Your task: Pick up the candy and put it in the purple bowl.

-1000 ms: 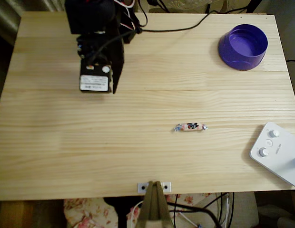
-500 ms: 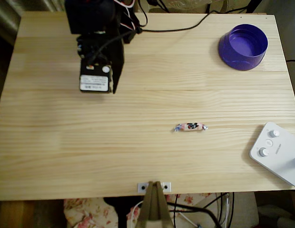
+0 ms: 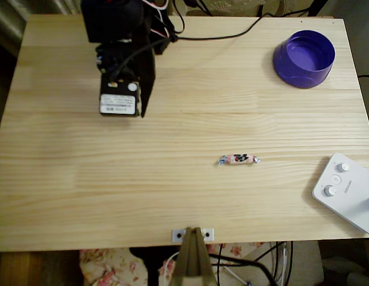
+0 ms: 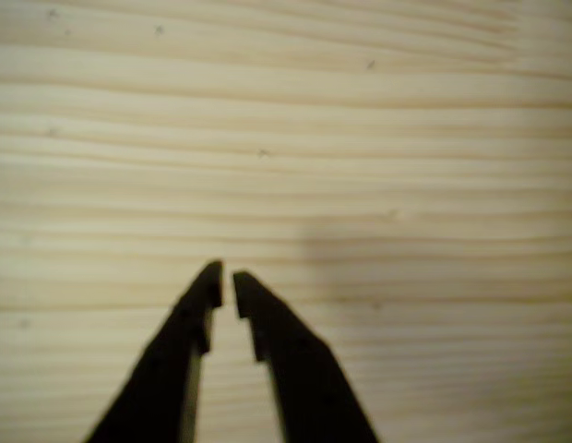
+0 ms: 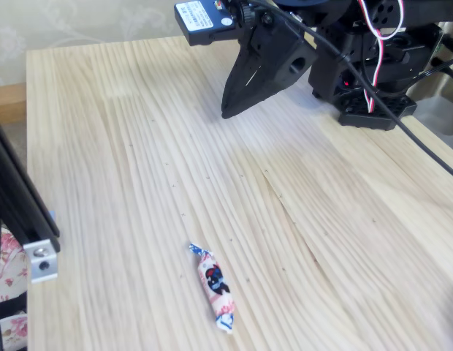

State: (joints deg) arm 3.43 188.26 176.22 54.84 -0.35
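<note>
In the overhead view the black arm (image 3: 125,53) sits at the upper left of the pale wooden table (image 3: 172,190), its base at the far edge and red, white and black wires trailing off behind it. A white label (image 3: 118,104) with dark print lies on top of the arm's outer end; the print is too small to read. The gripper (image 4: 227,281) hangs above bare wood: the wrist view shows its two dark fingers almost together, only a thin slit between the tips and nothing held in it.

Further right, near the middle of the table and toward the near edge, the candy (image 3: 238,159) lies flat on the wood, well apart from the arm, with open table between them. At the upper right stands the purple bowl (image 3: 304,58), upright and with nothing inside. At the lower right corner a white device with round knobs (image 3: 345,192) overhangs the table edge; a short word is printed on it, too small to make out. A small metal bracket (image 3: 193,234) is fixed at the near edge.

The fixed view, taken low from the side, shows the gripper raised clear of the surface, pointing down at an angle, and the candy's (image 5: 215,286) wrapper: pinkish white with dark and blue markings and twisted ends.
</note>
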